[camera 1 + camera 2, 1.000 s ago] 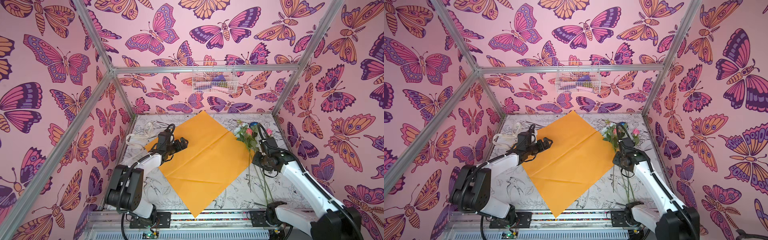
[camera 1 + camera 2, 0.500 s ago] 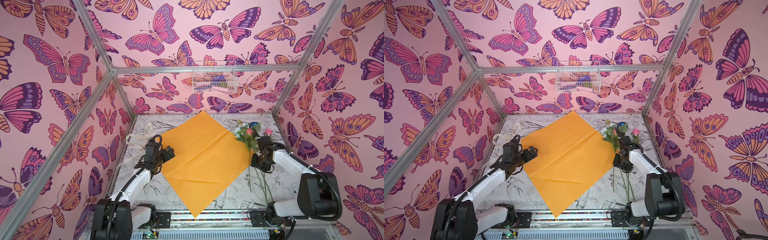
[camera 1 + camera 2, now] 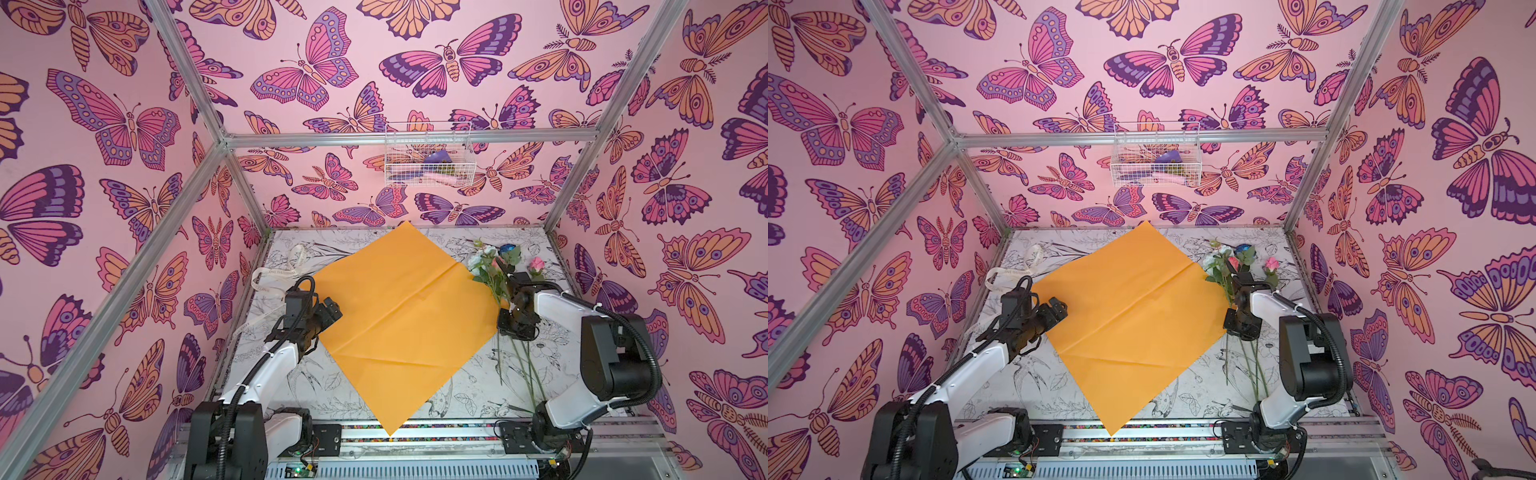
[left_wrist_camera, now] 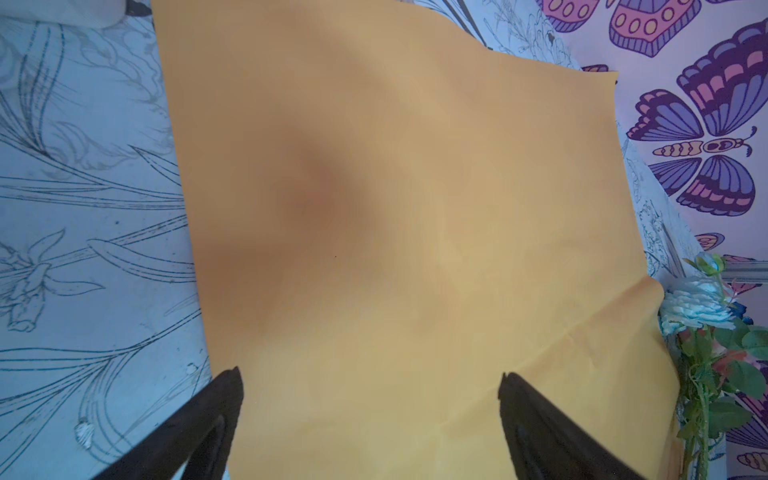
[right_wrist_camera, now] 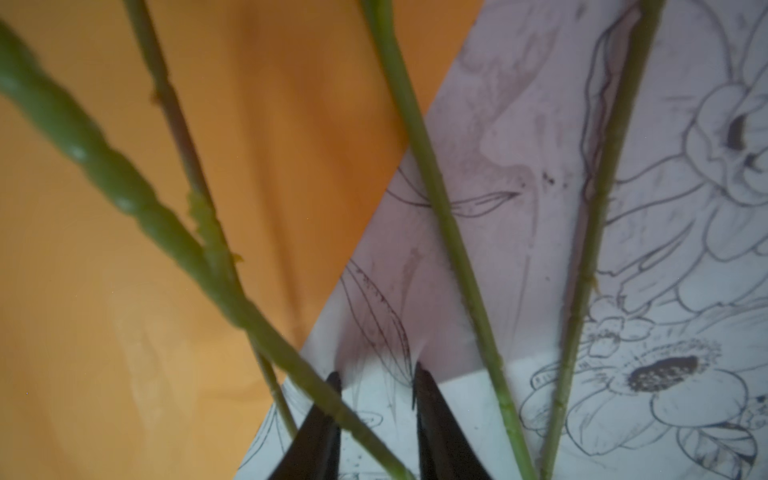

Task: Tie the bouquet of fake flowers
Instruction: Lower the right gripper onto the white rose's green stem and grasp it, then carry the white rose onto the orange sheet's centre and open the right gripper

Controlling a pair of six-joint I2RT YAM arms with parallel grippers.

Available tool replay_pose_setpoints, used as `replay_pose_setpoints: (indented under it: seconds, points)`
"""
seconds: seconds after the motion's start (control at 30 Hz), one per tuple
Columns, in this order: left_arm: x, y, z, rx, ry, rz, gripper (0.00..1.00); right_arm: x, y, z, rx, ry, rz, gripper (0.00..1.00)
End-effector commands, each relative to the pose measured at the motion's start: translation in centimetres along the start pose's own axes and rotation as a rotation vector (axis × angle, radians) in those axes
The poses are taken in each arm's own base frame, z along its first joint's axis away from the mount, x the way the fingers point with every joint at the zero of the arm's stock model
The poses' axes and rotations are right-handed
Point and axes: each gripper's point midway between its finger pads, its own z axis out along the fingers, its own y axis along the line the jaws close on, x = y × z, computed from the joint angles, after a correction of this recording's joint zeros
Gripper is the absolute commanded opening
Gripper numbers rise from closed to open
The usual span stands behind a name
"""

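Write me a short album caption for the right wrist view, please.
Right tool, tips apart, among green flower stems over the orange paper edge and the flower-printed table.

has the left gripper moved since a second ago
Yes. The left gripper drew back toward the near left, now at the left edge of the sheet.

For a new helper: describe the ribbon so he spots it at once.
Find the big orange paper sheet. Just outside its left corner, toward the back, lies the ribbon. It is a cream looped strip with lettering, unlike the green-stemmed flowers opposite.
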Motion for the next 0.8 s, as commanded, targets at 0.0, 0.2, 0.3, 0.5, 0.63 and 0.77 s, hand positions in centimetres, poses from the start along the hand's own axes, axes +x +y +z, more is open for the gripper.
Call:
replay_pose_setpoints:
  seconds: [0.0,0.2,0.3,0.5,0.63,0.77]
  points:
    - [0.7,1.2,0.2,-0.036,0.023,-0.032,0.98,-1.9,0.1,-0.4,0.014,-0.042,-0.044,0.25]
    - [0.5,1.3,0.2,-0.039,0.020,-0.049,0.99,-2.6,1.0,-0.4,0.012,-0.043,-0.109,0.14]
    - [0.4,1.3,0.2,-0.038,0.019,-0.055,1.00,-3.1,1.5,-1.0,0.030,-0.063,-0.156,0.12]
    - [0.5,1.5,0.2,-0.041,0.018,-0.062,1.00,-4.1,2.9,-4.3,0.067,-0.124,-0.232,0.04]
    - [0.6,1.6,0.2,-0.044,0.021,-0.063,1.00,-4.4,4.9,-7.5,0.045,-0.183,-0.260,0.01]
    - [0.5,1.4,0.1,-0.036,0.020,-0.063,1.00,-4.3,8.8,-10.2,-0.087,-0.219,-0.265,0.01]
